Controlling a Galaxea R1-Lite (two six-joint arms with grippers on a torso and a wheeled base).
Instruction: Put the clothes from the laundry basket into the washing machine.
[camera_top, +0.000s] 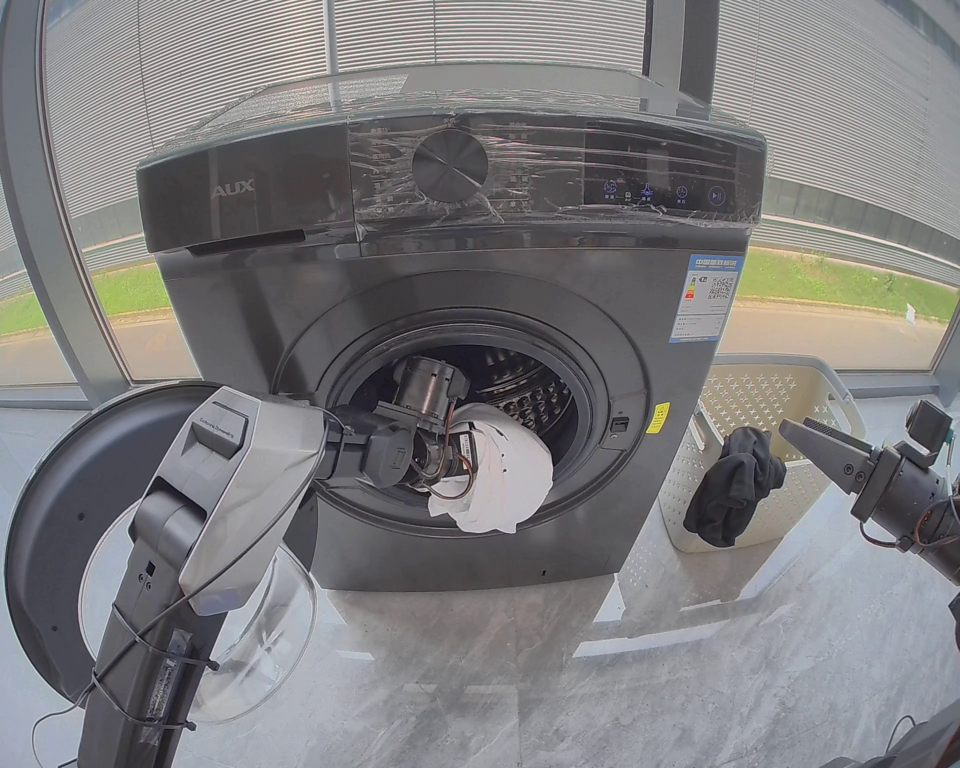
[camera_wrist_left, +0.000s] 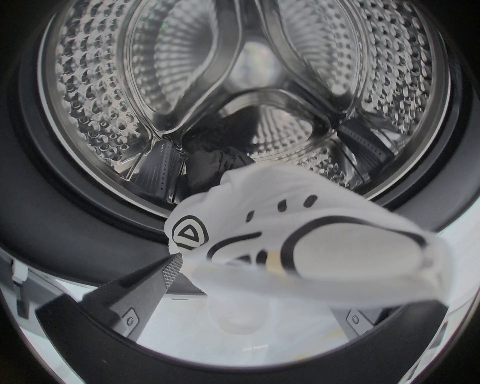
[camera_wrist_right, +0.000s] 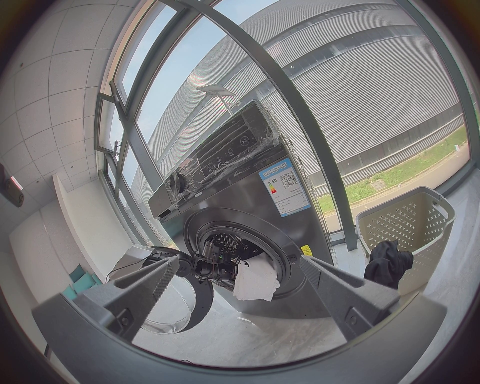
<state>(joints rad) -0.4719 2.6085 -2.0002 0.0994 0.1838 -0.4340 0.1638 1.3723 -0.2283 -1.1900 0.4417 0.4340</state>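
The grey washing machine (camera_top: 500, 270) stands with its round door (camera_top: 60, 520) swung open to the left. My left gripper (camera_top: 472, 458) is at the drum mouth, open; one fingertip (camera_wrist_left: 172, 262) touches the edge of a white garment (camera_top: 505, 470) with black print (camera_wrist_left: 300, 240), and the other is hidden behind the cloth. The garment hangs over the lower lip of the opening. A dark garment (camera_wrist_left: 215, 160) lies deep in the steel drum (camera_wrist_left: 90, 100). To the right, a black garment (camera_top: 735, 485) drapes over the rim of the white laundry basket (camera_top: 780, 365). My right gripper (camera_top: 800, 432) hovers open beside the basket, holding nothing.
The basket stands on the marble floor (camera_top: 600, 680) a little way from the machine's right side. Large windows run behind both. The open door takes up the floor space at the front left.
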